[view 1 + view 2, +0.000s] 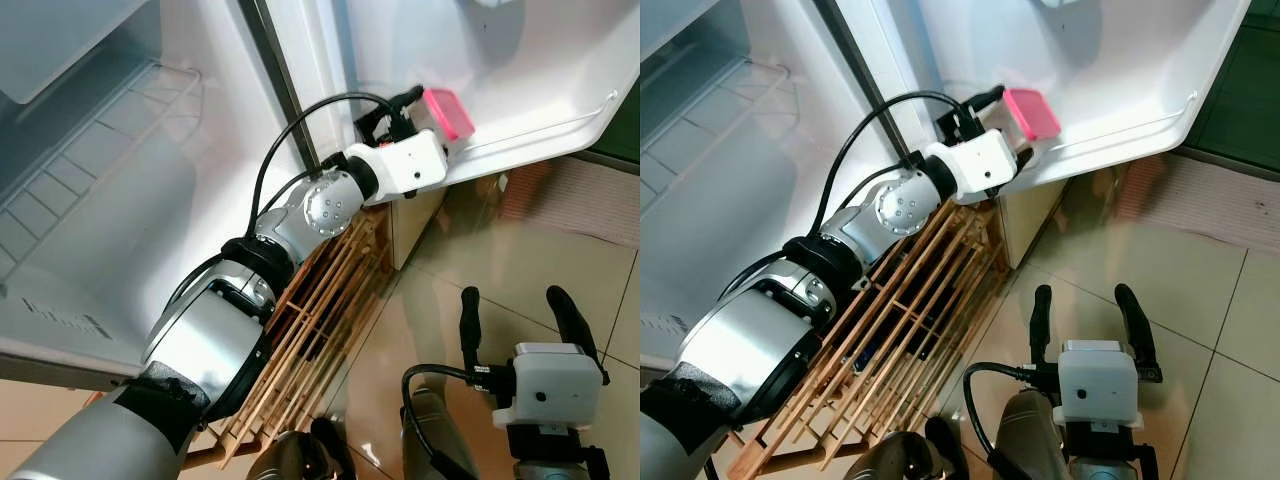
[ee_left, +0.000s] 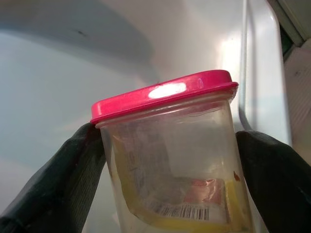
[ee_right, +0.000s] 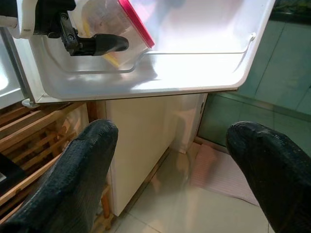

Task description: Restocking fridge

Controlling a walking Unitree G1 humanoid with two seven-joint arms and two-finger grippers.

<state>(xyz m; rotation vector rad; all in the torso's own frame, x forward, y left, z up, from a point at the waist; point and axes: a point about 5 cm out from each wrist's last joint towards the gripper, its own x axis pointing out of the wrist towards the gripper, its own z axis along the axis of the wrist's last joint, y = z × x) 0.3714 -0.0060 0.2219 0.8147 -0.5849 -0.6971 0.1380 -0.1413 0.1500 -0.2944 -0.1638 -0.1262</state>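
**Left gripper holds a pink-lidded tub in the fridge door shelf**

The left gripper (image 2: 170, 160) is closed around a clear plastic container (image 2: 180, 165), one black finger (image 2: 53, 184) pressed to each side of it. The container has a pink lid (image 1: 448, 112) and a yellow label with a barcode seen through its wall. The left arm (image 1: 330, 205) reaches up and forward, so the container sits inside the white door shelf (image 1: 545, 135) of the open fridge door, at the end of the shelf nearest the hinge. From the right wrist view the container (image 3: 116, 34) leans tilted, its lid facing along the shelf.

The right gripper (image 1: 518, 318) hangs low above the tiled floor (image 1: 470, 260), its two fingers spread wide apart and holding nothing.

Beneath the left arm stands a wooden slatted rack (image 1: 910, 330). To the robot's left lies the fridge interior with a wire shelf (image 1: 90, 150). A pinkish mat (image 3: 218, 172) lies on the floor beyond the door.
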